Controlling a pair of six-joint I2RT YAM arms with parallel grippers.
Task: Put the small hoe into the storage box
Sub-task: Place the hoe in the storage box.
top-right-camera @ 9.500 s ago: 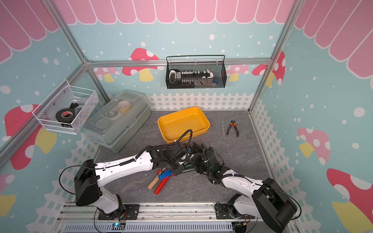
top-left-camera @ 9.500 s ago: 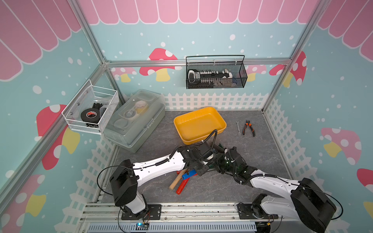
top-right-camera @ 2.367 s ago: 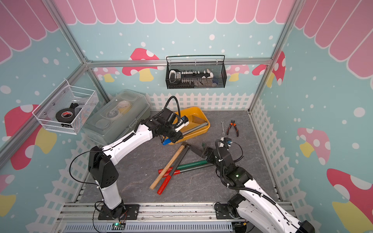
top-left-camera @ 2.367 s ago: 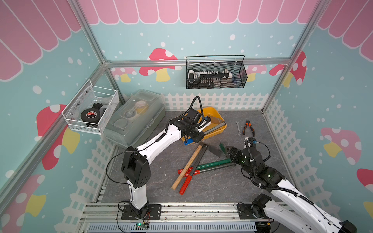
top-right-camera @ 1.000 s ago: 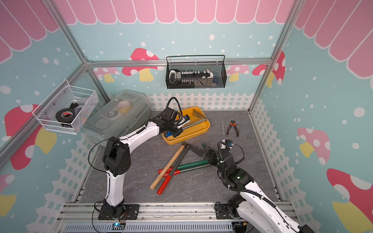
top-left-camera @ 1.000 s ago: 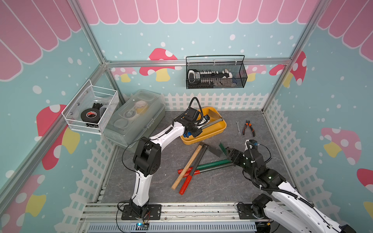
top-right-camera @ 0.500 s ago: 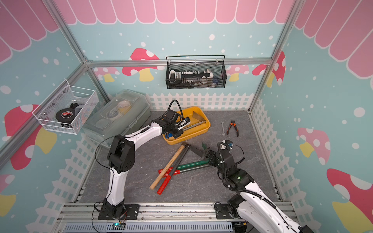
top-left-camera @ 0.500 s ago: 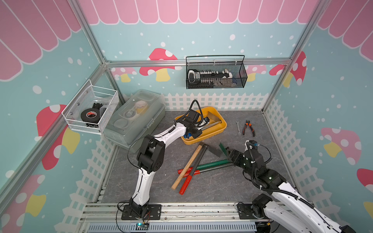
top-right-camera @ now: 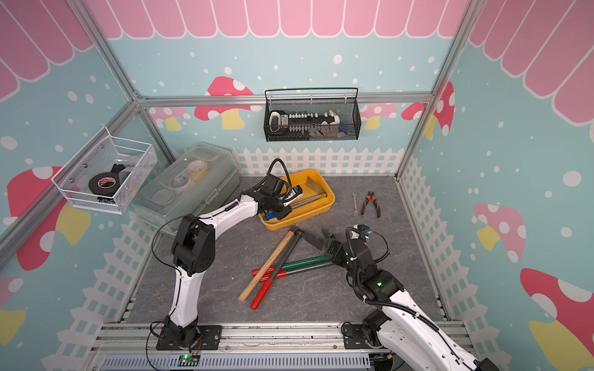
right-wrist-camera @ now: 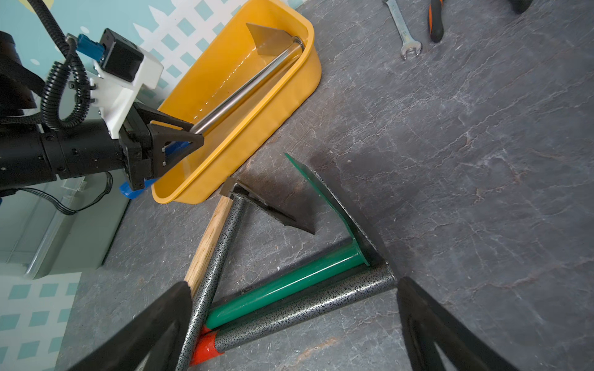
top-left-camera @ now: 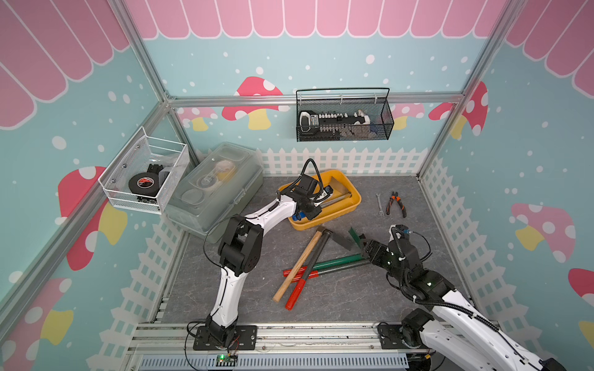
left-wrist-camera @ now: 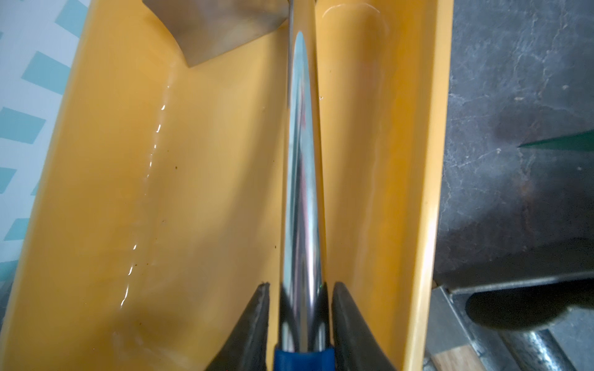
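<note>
With the small hoe [left-wrist-camera: 302,160] lying in the yellow storage box [left-wrist-camera: 430,160] and the jaws of your left gripper [left-wrist-camera: 300,286] slightly apart astride its chrome shaft, you needed to widen them before lifting clear; your right gripper [right-wrist-camera: 292,286] hung wide open, empty.

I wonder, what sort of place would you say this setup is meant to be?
Probably a staged robot test cell dressed as a toy garden shed: mushroom-print walls on aluminium framing, long-handled garden tools on the floor, and a wire basket of hardware.
</note>
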